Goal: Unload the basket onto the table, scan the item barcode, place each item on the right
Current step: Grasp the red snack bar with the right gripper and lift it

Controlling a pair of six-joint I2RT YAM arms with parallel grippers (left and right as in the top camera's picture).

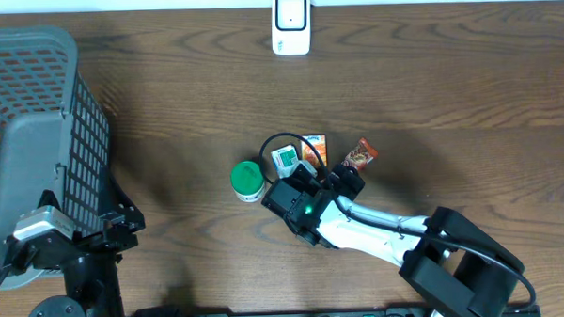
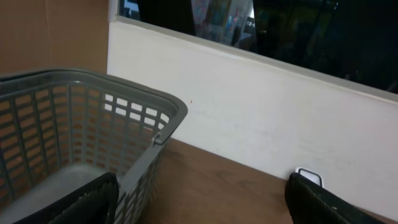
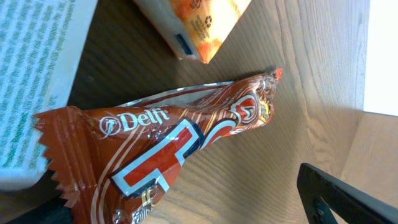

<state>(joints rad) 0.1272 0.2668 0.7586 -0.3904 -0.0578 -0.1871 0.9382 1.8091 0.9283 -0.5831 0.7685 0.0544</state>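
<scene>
A red-brown Delfi snack wrapper (image 3: 155,155) lies flat on the wooden table, also seen in the overhead view as the wrapper (image 1: 360,156). My right gripper (image 3: 186,211) is open and low over it; one black finger (image 3: 348,199) stands clear on the right, and the wrapper's near end covers the other side. From above, the right gripper (image 1: 344,182) sits just in front of the wrapper. No barcode shows on it. The white scanner (image 1: 290,25) stands at the far edge. My left gripper (image 2: 202,208) is open and holds nothing.
An orange box (image 1: 315,148), a white-and-green box (image 1: 285,158) and a green-lidded jar (image 1: 248,179) crowd next to the wrapper. A grey mesh basket (image 1: 37,139) fills the left side, next to the left arm. The scanner's top (image 2: 309,177) shows by the wall.
</scene>
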